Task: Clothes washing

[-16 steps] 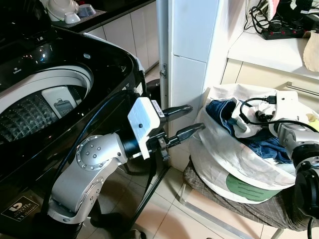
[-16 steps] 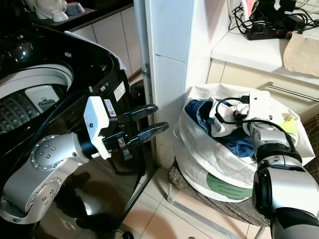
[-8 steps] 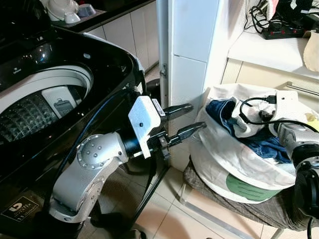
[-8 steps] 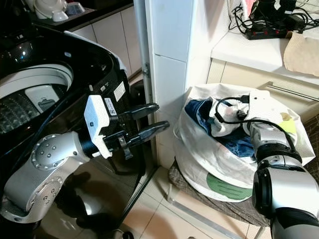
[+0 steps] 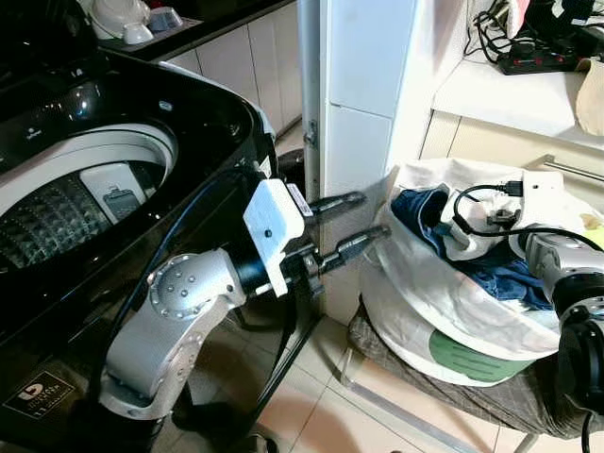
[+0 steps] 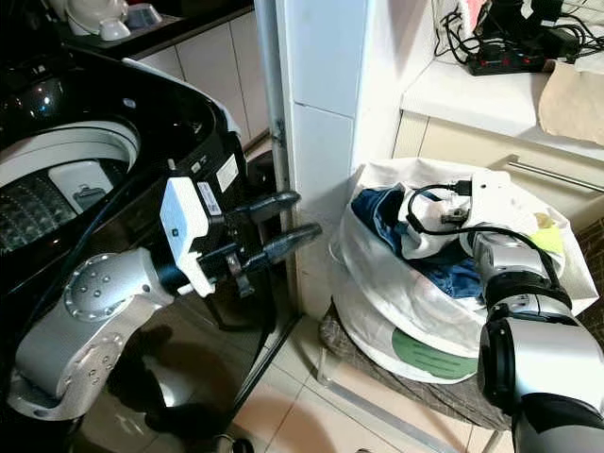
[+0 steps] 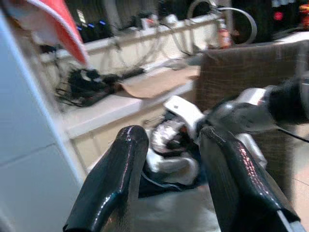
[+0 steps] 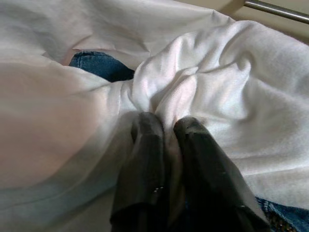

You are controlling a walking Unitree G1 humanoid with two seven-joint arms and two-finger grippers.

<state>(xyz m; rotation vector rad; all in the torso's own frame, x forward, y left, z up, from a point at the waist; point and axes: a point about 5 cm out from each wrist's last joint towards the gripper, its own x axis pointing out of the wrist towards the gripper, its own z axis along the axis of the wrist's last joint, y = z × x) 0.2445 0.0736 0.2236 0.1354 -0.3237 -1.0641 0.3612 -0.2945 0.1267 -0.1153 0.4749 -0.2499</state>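
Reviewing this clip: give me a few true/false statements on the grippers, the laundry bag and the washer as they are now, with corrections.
1. The right gripper is pinching white cloth in the laundry bag. True.
2. The left gripper holds a blue garment. False: its fingers are open and empty, held in the air between the washer and the bag.
3. The washer lid is shut. False: the drum is open to view.
4. Blue jeans lie in the bag. True.
5. The bag sits on the floor. False: it rests on a chair.
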